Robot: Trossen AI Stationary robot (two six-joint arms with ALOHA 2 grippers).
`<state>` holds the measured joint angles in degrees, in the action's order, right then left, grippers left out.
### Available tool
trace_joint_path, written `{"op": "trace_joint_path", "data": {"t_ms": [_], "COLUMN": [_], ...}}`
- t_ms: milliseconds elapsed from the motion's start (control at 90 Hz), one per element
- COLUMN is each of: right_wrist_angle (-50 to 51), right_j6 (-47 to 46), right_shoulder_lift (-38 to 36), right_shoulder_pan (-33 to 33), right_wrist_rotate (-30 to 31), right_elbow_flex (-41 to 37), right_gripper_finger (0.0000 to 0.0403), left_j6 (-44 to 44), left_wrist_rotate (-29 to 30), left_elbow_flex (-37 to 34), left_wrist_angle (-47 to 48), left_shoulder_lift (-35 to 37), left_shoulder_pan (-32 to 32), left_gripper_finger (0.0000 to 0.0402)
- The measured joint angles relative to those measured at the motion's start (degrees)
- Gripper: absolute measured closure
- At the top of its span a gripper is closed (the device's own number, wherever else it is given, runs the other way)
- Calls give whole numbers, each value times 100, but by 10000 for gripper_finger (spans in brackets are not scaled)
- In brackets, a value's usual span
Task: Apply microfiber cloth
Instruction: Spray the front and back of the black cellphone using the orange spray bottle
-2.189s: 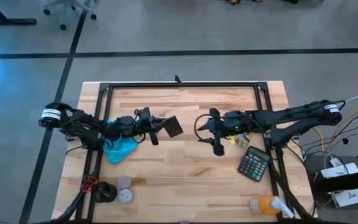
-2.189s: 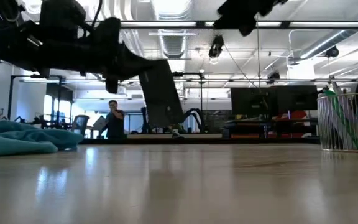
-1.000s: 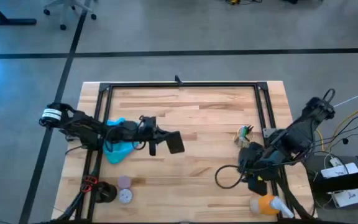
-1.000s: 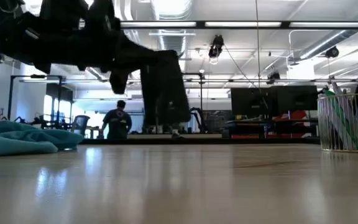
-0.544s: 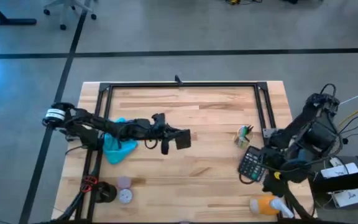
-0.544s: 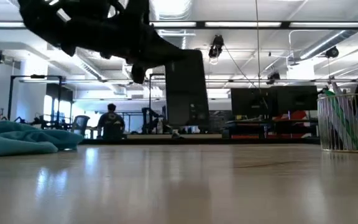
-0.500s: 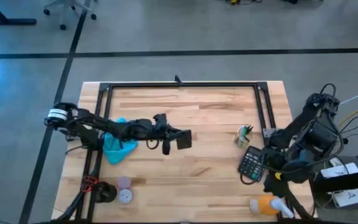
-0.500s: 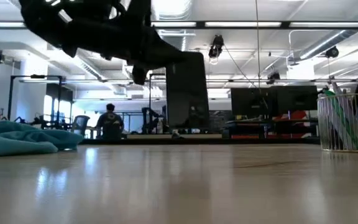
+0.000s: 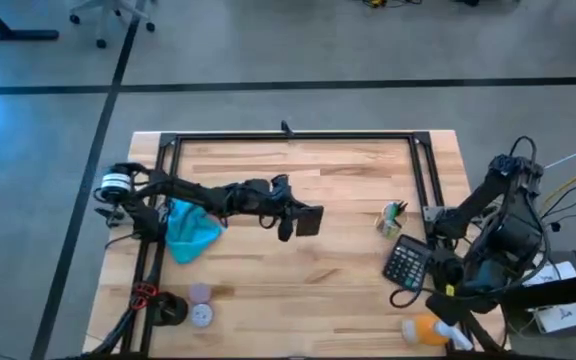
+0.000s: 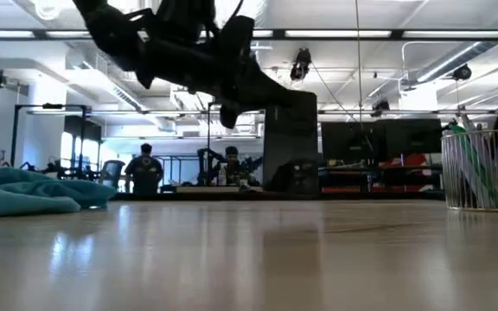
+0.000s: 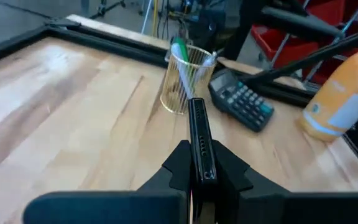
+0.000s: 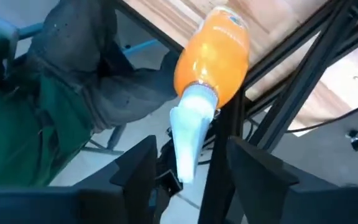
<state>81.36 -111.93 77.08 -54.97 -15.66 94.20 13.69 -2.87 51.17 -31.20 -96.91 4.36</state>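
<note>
Left gripper (image 9: pixel 295 217): reaching out over the middle of the table (image 9: pixel 348 285), its fingers (image 11: pixel 178 167) clamping a black phone (image 9: pixel 309 219) edge-on; in the low view the phone (image 10: pixel 290 142) is hanging upright above the wood, not touching it.

Microfiber cloth (image 9: pixel 189 230): lying crumpled near the table's left edge, beside the left arm and well behind its gripper; nothing is gripping it. From table height it is showing as a turquoise heap (image 10: pixel 33 195) resting on the surface.

Right gripper (image 12: pixel 190 163): pulled back off the table's right front corner, fingers spread apart and gripping nothing, pointing at an orange spray bottle (image 12: pixel 211 71).

Orange spray bottle (image 9: pixel 429 329): lying at the front right corner of the table.

Calculator (image 9: pixel 405 264): sitting flat near the right edge, just beside the right arm.

Wire cup (image 9: pixel 394 214): standing near the calculator, holding green pens; the phone's far end is pointing toward it in the left wrist view (image 11: pixel 186 79).

People: two are far back in the room (image 10: pixel 145 171), and another is close by the table's right front corner.
</note>
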Motion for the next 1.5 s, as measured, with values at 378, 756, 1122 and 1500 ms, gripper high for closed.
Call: {"op": "trace_joint_path", "data": {"t_ms": [378, 756, 1122, 1500], "right_wrist_angle": [26, -90, -58, 451], "right_j6": [750, 764, 1815, 3408], "right_shoulder_lift": [422, 837, 1265, 1268], "right_shoulder_pan": [-32, -158, -190, -49], "right_wrist_rotate": [-121, -490, -692, -575], "right_elbow_flex": [-64, -71, -80, 90], "right_gripper_finger": [114, 158, 258, 326], "left_j6": [-223, -55, 233, 363], "left_wrist_rotate": [-261, -547, -946, -1352], "left_elbow_flex": [132, 128, -315, -1221], "left_wrist_angle": [209, 196, -325, -555], "left_shoulder_lift": [-12, -3, 24, 859], "left_shoulder_pan": [15, -35, -282, -204], "left_gripper_finger": [390, 390, 390, 390]}}
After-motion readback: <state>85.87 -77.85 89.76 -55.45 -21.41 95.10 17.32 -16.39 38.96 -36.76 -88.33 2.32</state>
